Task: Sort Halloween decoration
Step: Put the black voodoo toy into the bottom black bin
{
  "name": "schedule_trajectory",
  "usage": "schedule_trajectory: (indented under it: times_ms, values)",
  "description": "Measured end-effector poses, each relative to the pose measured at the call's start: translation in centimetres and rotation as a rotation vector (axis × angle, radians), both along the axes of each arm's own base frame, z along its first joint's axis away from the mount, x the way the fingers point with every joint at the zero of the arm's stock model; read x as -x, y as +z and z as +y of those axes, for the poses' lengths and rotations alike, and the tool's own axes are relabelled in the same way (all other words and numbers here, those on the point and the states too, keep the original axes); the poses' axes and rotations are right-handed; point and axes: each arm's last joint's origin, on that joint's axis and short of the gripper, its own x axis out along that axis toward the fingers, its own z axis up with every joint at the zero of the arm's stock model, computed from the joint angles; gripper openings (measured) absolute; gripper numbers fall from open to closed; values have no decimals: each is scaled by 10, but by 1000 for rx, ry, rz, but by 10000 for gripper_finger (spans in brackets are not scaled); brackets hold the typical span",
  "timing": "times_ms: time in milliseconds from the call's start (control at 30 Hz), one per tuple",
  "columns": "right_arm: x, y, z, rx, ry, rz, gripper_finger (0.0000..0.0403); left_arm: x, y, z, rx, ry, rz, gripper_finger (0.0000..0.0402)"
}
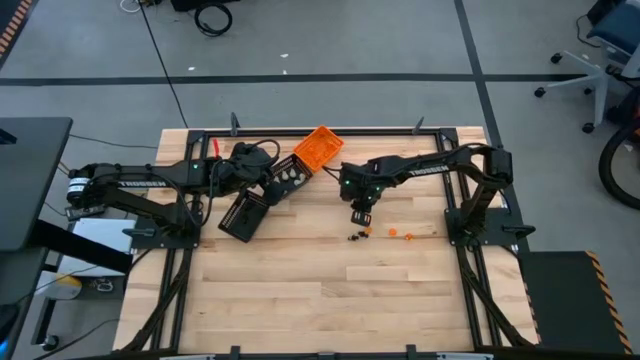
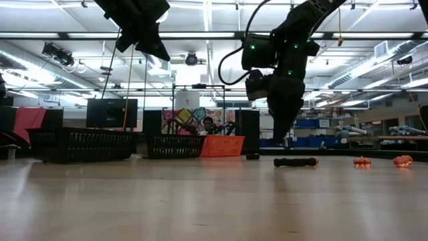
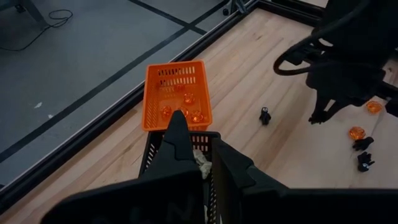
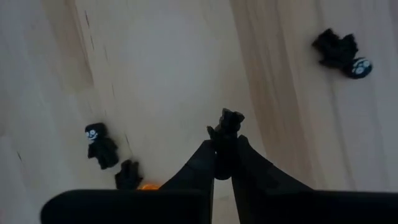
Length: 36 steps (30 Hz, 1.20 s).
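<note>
1. Overhead, the sort looks partly done: the orange tray [image 1: 319, 149] near the far edge of the surface [image 1: 300, 300] already holds orange pieces, a black tray [image 1: 284, 178] beside it holds whitish ones, and another black tray [image 1: 240, 215] lies toward the left edge; a small scatter of Halloween decoration [image 1: 358, 235] lies loose right of centre, with two orange trinkets [image 1: 393, 233] nearer the right edge, so several pieces are left to place.
2. Same view: the right arm reaches in from the right edge, its right pincer [image 1: 360, 213] pointing down just above that scatter; the left arm stretches from the left edge, its left pincer [image 1: 272, 186] over the black trays.
3. Level with the surface, the right pincer [image 2: 281, 137] hangs clear of the wood, a dark trinket [image 2: 295, 161] lying below it and two orange ones [image 2: 362, 161] further right.
4. From the left wrist, the left pincer [image 3: 208, 152] is pressed together, empty, above a black tray's rim, the orange tray [image 3: 177, 93] just beyond.
5. From the right wrist, the right pincer [image 4: 224, 155] is clamped on a small black trinket [image 4: 227, 124], lifted; other black pieces [image 4: 101, 144] lie on the wood below.
</note>
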Motion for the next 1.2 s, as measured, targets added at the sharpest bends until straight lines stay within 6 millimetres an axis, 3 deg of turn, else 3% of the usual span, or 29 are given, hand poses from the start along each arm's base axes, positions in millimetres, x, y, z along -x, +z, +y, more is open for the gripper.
schedule_trajectory:
  times_ms: [600,967,1200]
  values:
    - [-29,14,-47,76,-109,-428,42,0,0,0,0,0,0,0]
    - [-35,29,-77,215,-215,-621,44,0,0,0,0,0,0,0]
    - [-40,37,-78,175,-144,-737,44,0,0,0,0,0,-1,0]
